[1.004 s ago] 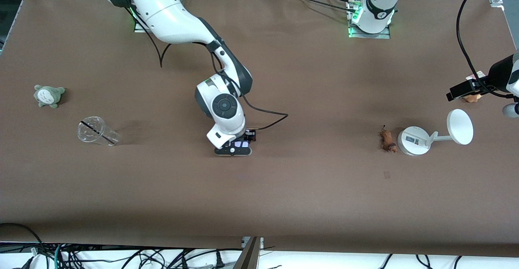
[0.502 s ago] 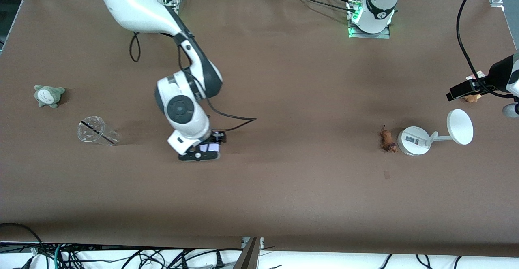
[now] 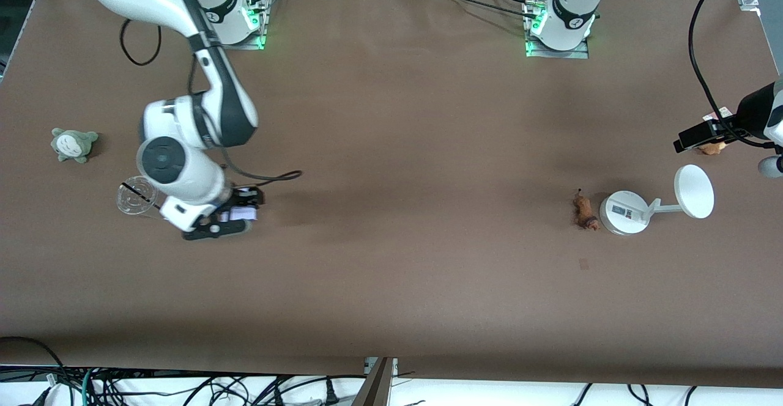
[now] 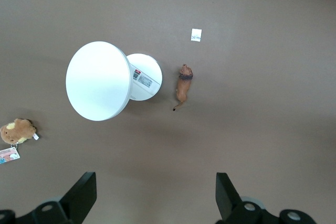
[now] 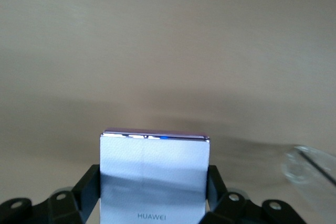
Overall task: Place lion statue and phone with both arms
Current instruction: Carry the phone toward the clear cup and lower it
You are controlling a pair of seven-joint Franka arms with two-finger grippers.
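Fingers of the right gripper [image 3: 235,215] are pinching the small flat pale lavender-white phone [image 3: 238,214] by its two side edges; in the right wrist view the black fingertips [image 5: 89,182] are pressing against either side of that device [image 5: 154,177], which is bearing faint "HUAWEI" print near its lower edge. In the front view this gripper is hanging in the left part of the frame, over the brown table cover [image 3: 391,271], just beside the clear plastic cup standing upright. A blurred edge of that cup [image 5: 310,163] is showing at the lower right of the right wrist view.

At the right edge of the front view the left gripper [image 3: 694,137] is waiting in the air, over the round brown plush with a card tag [image 3: 711,147]. Its two black fingers [image 4: 79,195] are standing wide apart with nothing between them.

Lying on the table in the right part of the front view is the tiny orange-brown lion statue [image 3: 585,210], just beside the round base of the white stand with a disc [image 3: 624,212]. From the left wrist camera, the lion [image 4: 183,86] and the stand [image 4: 100,80] are sitting near the middle of the frame, with the brown plush [image 4: 17,131] at the left edge.

Over at the left edge of the front view, a small grey-green plush toy [image 3: 73,143] is resting on the cover.
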